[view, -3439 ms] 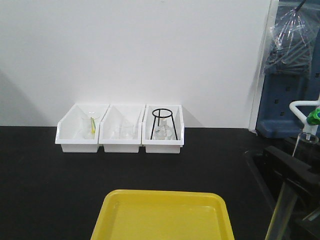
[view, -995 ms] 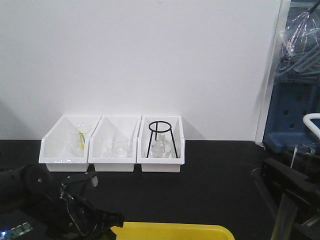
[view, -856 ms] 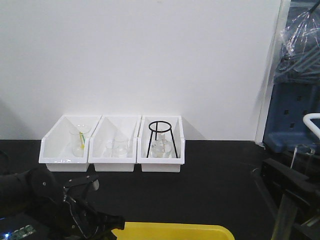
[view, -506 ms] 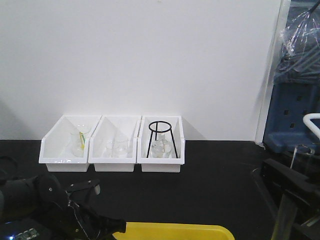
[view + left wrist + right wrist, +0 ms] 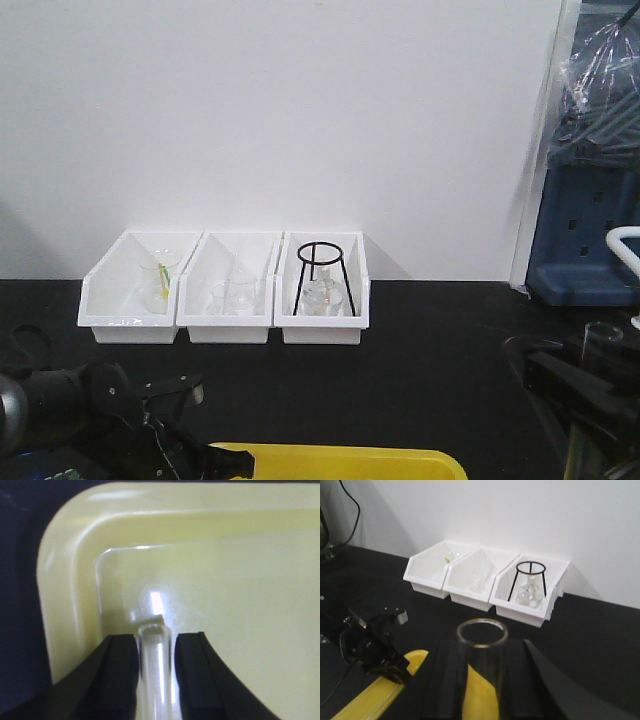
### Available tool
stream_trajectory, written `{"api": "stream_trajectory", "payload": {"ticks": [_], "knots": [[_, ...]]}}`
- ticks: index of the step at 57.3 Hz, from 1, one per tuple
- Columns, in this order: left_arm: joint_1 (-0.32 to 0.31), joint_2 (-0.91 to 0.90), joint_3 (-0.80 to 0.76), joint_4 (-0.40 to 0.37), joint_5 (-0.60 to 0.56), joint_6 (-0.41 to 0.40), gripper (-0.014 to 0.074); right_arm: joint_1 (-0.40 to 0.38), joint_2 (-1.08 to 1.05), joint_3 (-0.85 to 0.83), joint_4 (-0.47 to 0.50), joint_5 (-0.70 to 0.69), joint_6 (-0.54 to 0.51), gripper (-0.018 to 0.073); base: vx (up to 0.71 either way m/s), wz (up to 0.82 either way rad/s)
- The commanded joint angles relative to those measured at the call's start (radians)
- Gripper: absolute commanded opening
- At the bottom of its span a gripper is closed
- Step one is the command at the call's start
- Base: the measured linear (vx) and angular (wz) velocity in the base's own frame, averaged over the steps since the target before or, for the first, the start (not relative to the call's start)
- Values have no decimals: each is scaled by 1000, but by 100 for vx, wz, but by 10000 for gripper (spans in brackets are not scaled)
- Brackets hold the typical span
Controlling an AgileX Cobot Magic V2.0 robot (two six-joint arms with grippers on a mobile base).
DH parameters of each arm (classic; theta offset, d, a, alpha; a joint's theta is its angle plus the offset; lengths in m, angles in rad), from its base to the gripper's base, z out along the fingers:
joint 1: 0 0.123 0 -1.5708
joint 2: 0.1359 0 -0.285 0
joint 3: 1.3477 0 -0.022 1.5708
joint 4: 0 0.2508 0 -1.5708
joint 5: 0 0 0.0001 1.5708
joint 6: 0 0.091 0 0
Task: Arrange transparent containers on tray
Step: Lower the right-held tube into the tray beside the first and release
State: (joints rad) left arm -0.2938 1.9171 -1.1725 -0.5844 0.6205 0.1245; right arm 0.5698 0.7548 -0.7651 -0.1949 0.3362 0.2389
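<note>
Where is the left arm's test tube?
Left wrist view: the test tube is clamped in the left hand, open end over the yellow tray's rounded corner.

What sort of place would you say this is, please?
Most likely a chemistry lab bench: three white plastic bins hold clear beakers and a black wire tripod stand, and the left end effector and right end effector each grip a clear slim test tube.

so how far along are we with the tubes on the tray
Nothing is set down yet. The left hand grips the thinner tube over a corner of the yellow tray; the right hand grips the wider tube. Left to do: lay both down and release.
</note>
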Motion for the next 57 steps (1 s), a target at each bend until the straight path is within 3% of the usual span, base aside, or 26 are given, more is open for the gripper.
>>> {"api": "stream_trajectory", "payload": {"ticks": [1, 12, 25, 41, 57], "knots": [[-6, -48, -30, -20, -36, 1, 382, -1, 27, -33, 12, -12, -3, -11, 0, 0], [-6, -51, -31, -25, -42, 0, 382, -1, 139, -33, 121, 16, -3, -11, 0, 0], [-6, -135, -31, -28, -59, 4, 380, -1, 379, -33, 257, -53, -3, -11, 0, 0], [-6, -378, -31, -28, -114, 124, 362, -4, 695, -95, 410, -179, 0, -11, 0, 0], [-6, -559, -31, -26, -169, 141, 234, -110, 928, -293, 455, -39, 39, -11, 0, 0]]}}
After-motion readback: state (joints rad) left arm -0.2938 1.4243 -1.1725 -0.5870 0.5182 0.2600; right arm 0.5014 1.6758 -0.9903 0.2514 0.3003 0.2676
